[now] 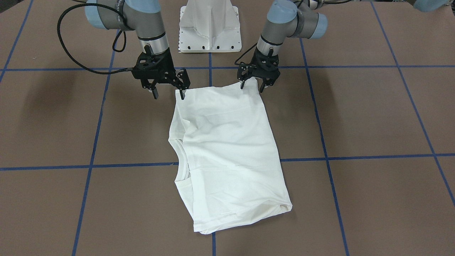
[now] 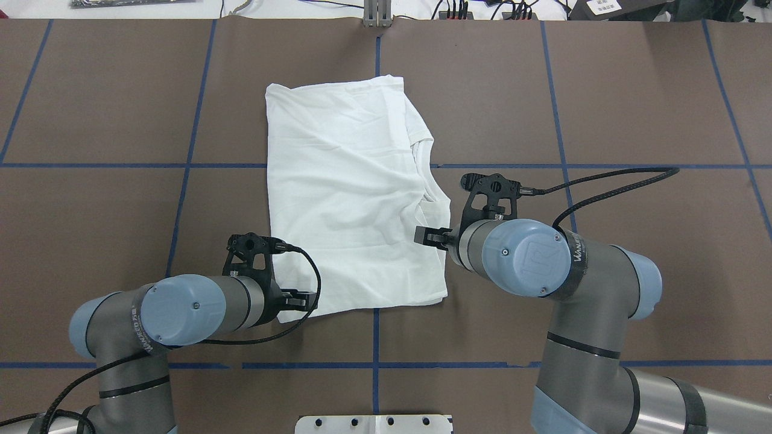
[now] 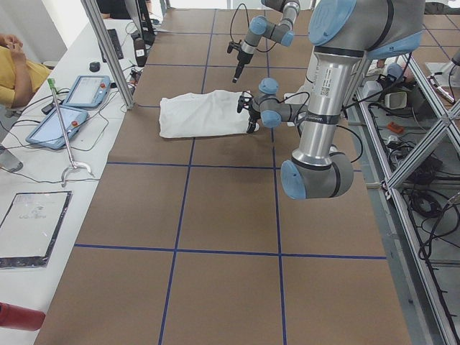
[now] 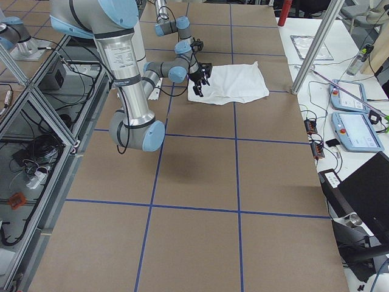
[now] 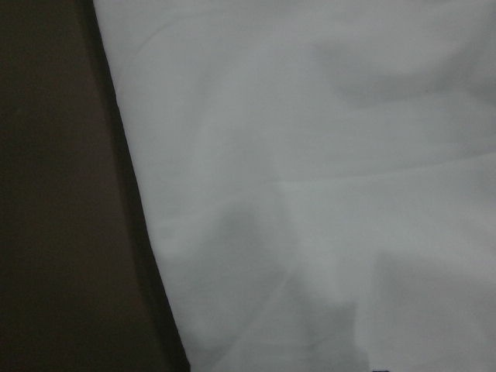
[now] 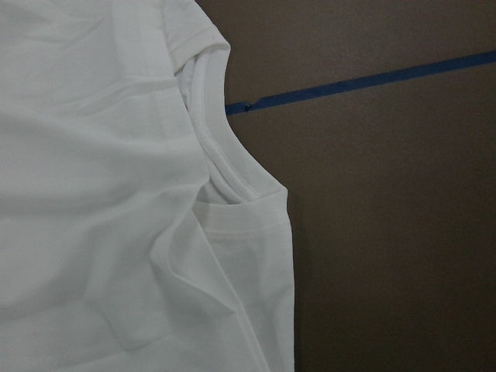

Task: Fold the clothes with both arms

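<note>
The white shirt point(image 1: 227, 149) lies folded into a rough rectangle on the brown table, its ribbed collar point(image 1: 182, 156) on the robot's right side. My left gripper point(image 1: 252, 86) is open just above the shirt's near corner, and that corner peaks up between its fingers. At the other near corner my right gripper point(image 1: 168, 95) is open too, one fingertip point(image 1: 182, 95) at the cloth edge. From overhead the left gripper point(image 2: 300, 299) sits at the shirt's point(image 2: 350, 193) near edge and the right gripper at its right edge. The left wrist view shows only flat cloth point(image 5: 325, 186) point(image 6: 116, 201) and bare table.
The white pedestal base point(image 1: 209, 28) stands just behind the shirt between the arms. Blue tape lines point(image 1: 320, 158) grid the brown table. A side bench with tablets point(image 3: 68, 108), a metal post point(image 3: 108, 54) and a seated person point(image 3: 14, 68) lies beyond the far edge.
</note>
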Controlling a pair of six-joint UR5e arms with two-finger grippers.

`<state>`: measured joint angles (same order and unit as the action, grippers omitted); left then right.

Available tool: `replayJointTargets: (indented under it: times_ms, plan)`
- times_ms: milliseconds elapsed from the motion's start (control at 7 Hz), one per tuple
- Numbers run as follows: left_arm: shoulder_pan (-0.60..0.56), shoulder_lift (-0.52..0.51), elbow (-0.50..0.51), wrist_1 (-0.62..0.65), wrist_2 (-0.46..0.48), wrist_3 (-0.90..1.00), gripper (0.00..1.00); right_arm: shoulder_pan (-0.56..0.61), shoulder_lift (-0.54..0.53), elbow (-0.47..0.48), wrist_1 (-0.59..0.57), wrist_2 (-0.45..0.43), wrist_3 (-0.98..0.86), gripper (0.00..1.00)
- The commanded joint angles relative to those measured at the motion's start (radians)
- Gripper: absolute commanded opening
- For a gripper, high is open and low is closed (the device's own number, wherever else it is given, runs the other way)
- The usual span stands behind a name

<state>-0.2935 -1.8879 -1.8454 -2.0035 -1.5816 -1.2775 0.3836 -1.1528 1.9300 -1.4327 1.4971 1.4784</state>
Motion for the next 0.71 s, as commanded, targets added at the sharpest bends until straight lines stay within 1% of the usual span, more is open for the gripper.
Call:
replayJointTargets:
  times_ms: [0,286,429,571]
  plan:
    - [0.002,0.000,0.002,0.000,0.000,-0.002,0.60,-0.002,0.001,-0.002,0.000,0.000,0.000,1.00]
    - [0.002,0.001,-0.002,0.000,-0.001,-0.002,0.00,-0.002,-0.001,-0.005,0.000,-0.009,-0.001,1.00]
    - [0.002,0.000,-0.006,0.000,0.000,-0.002,0.00,-0.003,-0.001,-0.003,0.000,-0.018,0.002,1.00]
    - [0.002,-0.002,-0.014,0.000,0.000,-0.002,0.00,-0.003,-0.002,-0.002,-0.002,-0.034,0.051,1.00]
